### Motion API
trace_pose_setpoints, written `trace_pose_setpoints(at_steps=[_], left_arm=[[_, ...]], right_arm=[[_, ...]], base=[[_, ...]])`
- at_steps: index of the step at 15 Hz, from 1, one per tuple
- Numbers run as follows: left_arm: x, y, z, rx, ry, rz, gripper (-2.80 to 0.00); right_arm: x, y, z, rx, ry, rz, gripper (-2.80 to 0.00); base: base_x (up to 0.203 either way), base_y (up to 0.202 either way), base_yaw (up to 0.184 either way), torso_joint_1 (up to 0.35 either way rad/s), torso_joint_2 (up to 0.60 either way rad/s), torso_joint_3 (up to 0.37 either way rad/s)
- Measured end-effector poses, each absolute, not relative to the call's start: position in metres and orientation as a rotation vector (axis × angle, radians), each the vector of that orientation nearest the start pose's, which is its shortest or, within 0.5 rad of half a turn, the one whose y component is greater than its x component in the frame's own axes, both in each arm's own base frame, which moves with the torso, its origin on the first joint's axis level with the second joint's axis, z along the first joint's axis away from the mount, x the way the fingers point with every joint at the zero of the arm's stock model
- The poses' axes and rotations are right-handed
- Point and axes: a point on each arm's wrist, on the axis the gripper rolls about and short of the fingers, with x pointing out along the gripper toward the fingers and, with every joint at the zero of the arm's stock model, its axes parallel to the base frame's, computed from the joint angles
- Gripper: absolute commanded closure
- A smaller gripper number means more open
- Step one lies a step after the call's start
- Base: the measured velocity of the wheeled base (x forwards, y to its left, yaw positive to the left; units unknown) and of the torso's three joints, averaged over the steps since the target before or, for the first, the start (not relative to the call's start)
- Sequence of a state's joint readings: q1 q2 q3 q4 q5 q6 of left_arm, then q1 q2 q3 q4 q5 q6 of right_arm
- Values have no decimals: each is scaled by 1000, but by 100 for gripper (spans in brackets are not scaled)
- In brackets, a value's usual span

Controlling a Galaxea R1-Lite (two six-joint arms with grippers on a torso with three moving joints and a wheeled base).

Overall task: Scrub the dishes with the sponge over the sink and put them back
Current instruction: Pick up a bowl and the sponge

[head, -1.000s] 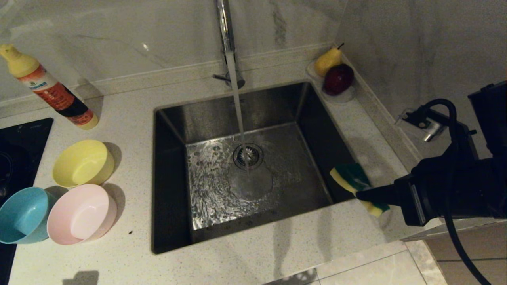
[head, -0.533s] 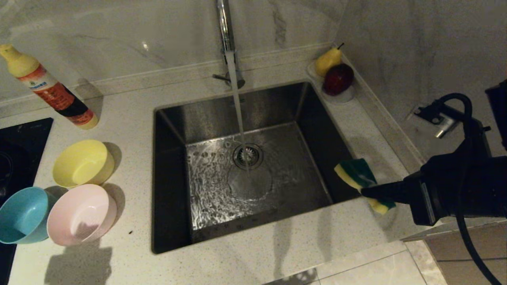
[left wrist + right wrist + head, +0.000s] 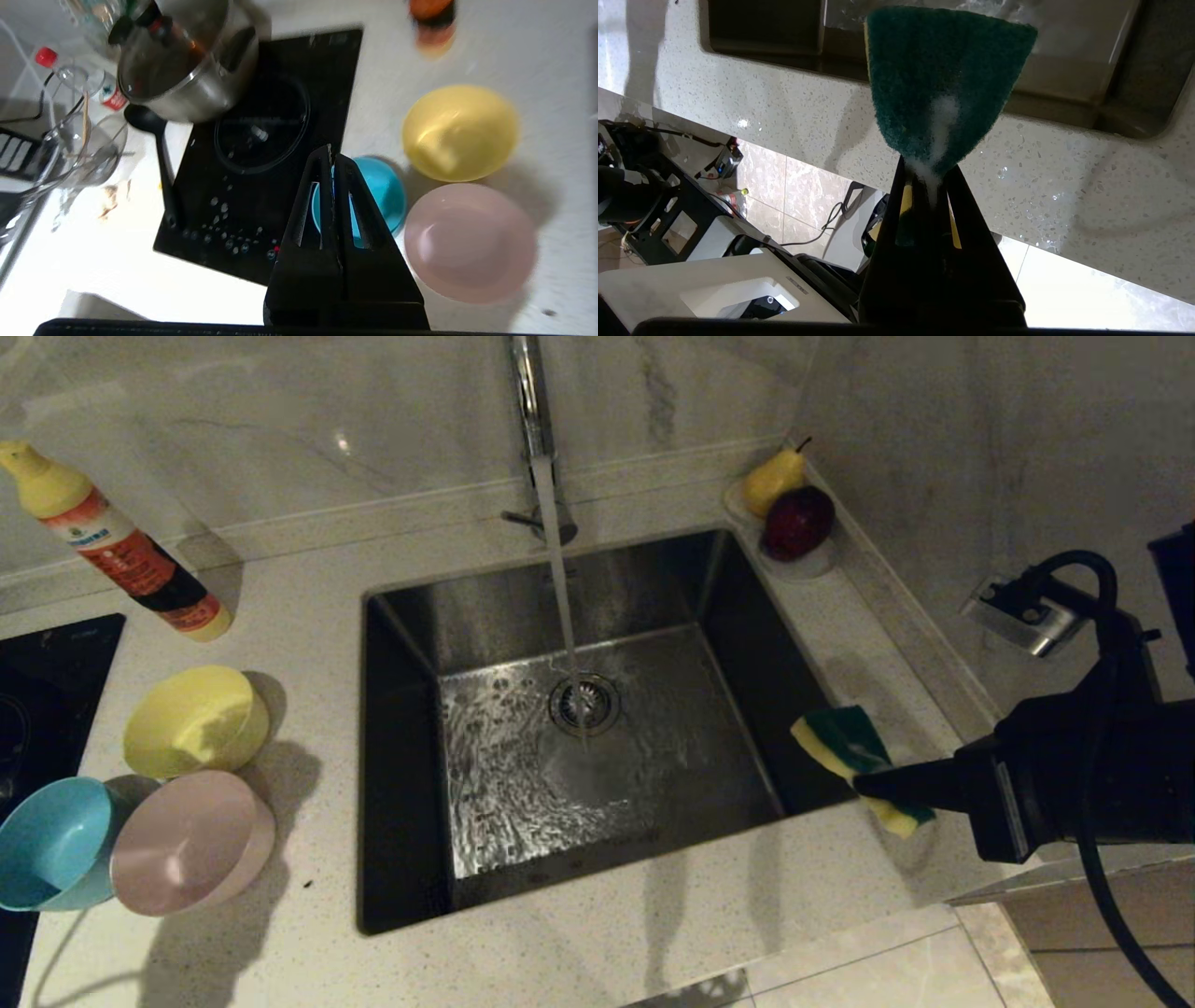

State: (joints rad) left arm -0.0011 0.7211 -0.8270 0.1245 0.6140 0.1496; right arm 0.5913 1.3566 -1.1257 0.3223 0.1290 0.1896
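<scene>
Three small bowls sit in a cluster on the pale speckled worktop (image 3: 280, 644) left of the sink (image 3: 411, 859) in the head view: a yellow bowl (image 3: 196, 721) farthest back, a pink bowl (image 3: 191, 843) in front of it, and a light blue bowl (image 3: 54, 842) touching the pink one on its left. A shadow lies over the pink bowl. Water runs from the tall chrome tap (image 3: 532, 420) into the steel basin. At the sink's right edge the right gripper (image 3: 864, 786) holds the sponge (image 3: 845, 747) — pinched near its middle, green face up, yellow foam below — above the rim. A detergent bottle (image 3: 117, 546) stands at the back left, and a pear (image 3: 773, 478) and a dark red fruit (image 3: 798, 523) rest in a white dish in the far right corner. From the left wrist view, the left gripper (image 3: 332, 156) hangs above the blue bowl with fingers pressed together and nothing between them; a black hob (image 3: 261, 154) carrying a steel pot (image 3: 187, 65) lies beside the bowls. From the right wrist view, the sponge fans out from the clamped fingers — white suds streak its green face.
</scene>
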Motion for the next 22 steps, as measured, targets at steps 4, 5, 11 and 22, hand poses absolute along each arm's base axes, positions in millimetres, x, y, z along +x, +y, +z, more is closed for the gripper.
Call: trace_pose_setpoints(at_steps=[4, 5, 11, 22], left_arm=[[103, 18, 287, 137, 226, 658, 0], [119, 22, 287, 111, 248, 671, 0], [165, 78, 289, -106, 278, 745, 0], [129, 133, 233, -374, 410, 686, 0]], right_arm=[[176, 121, 271, 46, 620, 644, 0], [177, 122, 270, 45, 623, 644, 0], [186, 128, 264, 44, 640, 647, 0], [189, 131, 261, 39, 651, 649, 0]], base=[[0, 0, 0, 0, 0, 0], [0, 0, 0, 0, 0, 0], [0, 0, 0, 0, 0, 0], [0, 0, 0, 0, 0, 0]])
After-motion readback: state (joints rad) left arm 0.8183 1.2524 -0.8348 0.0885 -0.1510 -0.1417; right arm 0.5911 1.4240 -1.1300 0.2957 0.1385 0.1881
